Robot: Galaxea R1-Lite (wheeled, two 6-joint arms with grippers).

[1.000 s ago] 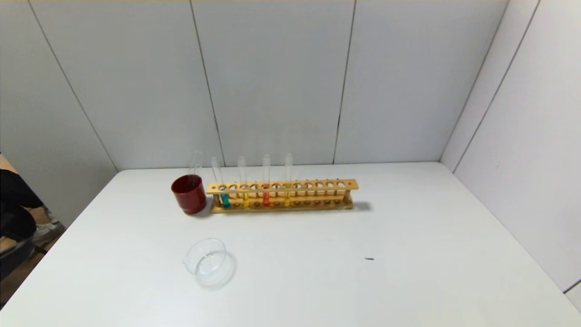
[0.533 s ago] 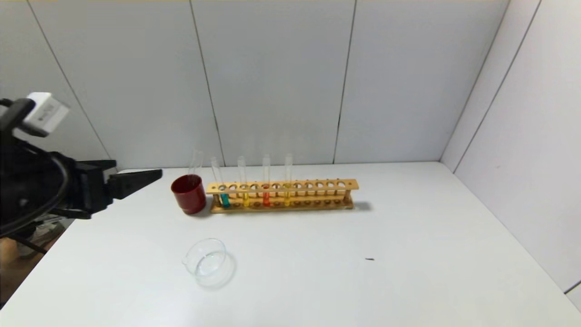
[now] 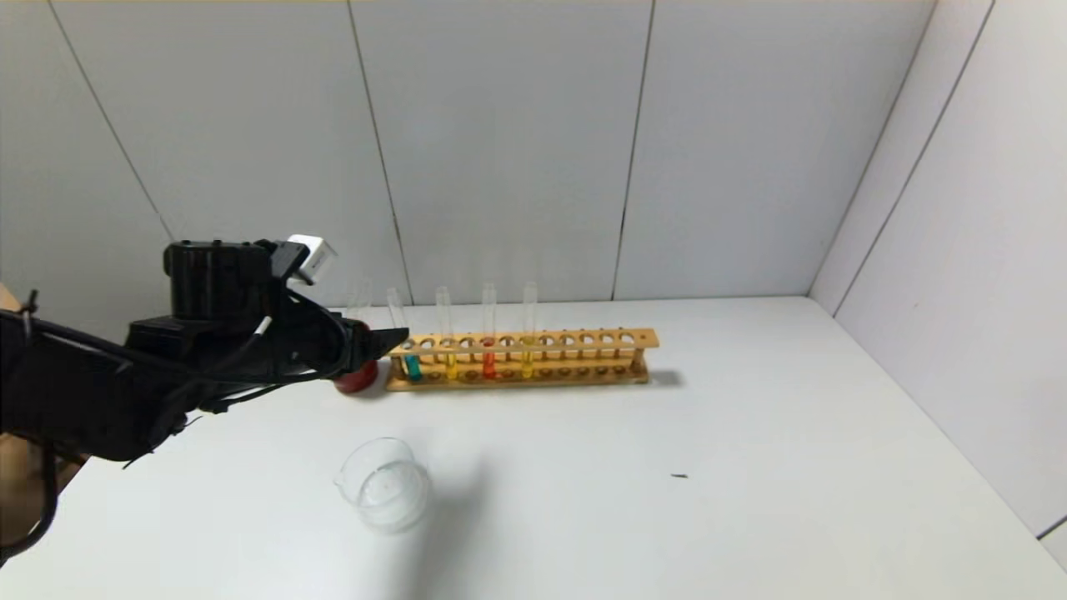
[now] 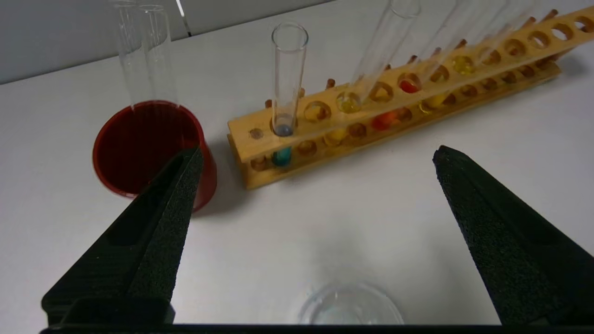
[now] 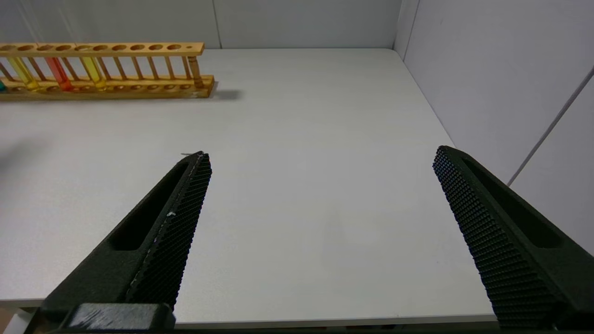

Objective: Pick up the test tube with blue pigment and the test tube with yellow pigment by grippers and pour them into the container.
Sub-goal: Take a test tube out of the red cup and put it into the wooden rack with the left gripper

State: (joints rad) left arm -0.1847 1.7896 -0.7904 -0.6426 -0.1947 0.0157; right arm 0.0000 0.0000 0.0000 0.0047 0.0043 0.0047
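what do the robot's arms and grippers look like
The left arm is black, with loose black cables looped along it and a small white box on top. Both the left gripper and right gripper have two tapered black fingers with dimpled inner pads.

A white desk [image 3: 750,467] fills the lower half of the head view, with grey panelled walls [image 3: 500,150] behind and to the right. Near the middle of the frame a long wooden rack [image 3: 575,354] lies crosswise, most of its holes to the right open. In it an orange-red tube [image 3: 488,333] stands upright. Just left of the rack sits a dark red cup [image 3: 360,379], largely hidden, with a clear tube [image 4: 148,55] standing in it. A small dark speck [image 3: 678,476] lies on the desk, lower right of centre.
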